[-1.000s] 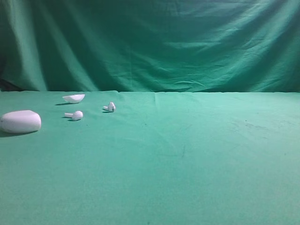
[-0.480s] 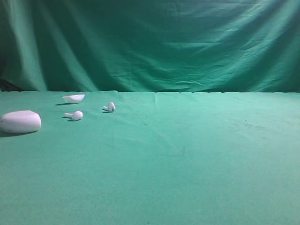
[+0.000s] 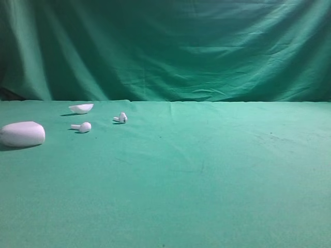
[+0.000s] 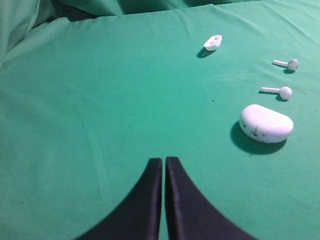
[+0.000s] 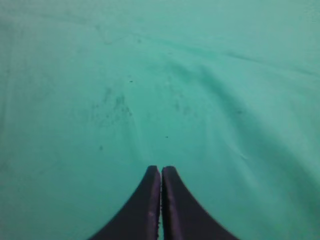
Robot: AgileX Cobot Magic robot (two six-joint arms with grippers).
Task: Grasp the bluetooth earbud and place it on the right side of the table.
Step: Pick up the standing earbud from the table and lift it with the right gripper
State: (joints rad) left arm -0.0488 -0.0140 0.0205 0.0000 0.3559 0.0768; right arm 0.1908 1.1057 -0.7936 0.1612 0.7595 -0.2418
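Across the whole scene spreads the worktop [image 3: 207,175], a wide flat surface under plain green cloth, with a matching green backdrop [image 3: 170,46] draped behind it. On the left part of the worktop lies a white oval case [image 3: 22,134], the biggest of the small things. Behind it and toward the middle sits a small white shell-shaped piece [image 3: 81,108]. Between the two lies a plain white earbud [image 3: 83,126], stem pointing left. Just to the right of that, and slightly farther back, lies the bluetooth earbud [image 3: 121,118], its rounded head showing a small dark spot, apart from its neighbours.

Neither arm appears in the high view. From the left wrist view, the left hand [image 4: 164,165] hovers over bare cloth with its two dark fingers pressed together, holding nothing; the bluetooth earbud [image 4: 289,63] lies well ahead and far to its right, beyond the case [image 4: 266,123]. From the right wrist view, the right hand [image 5: 161,172] is likewise closed and empty above bare, faintly smudged cloth, with the earbud outside that view.
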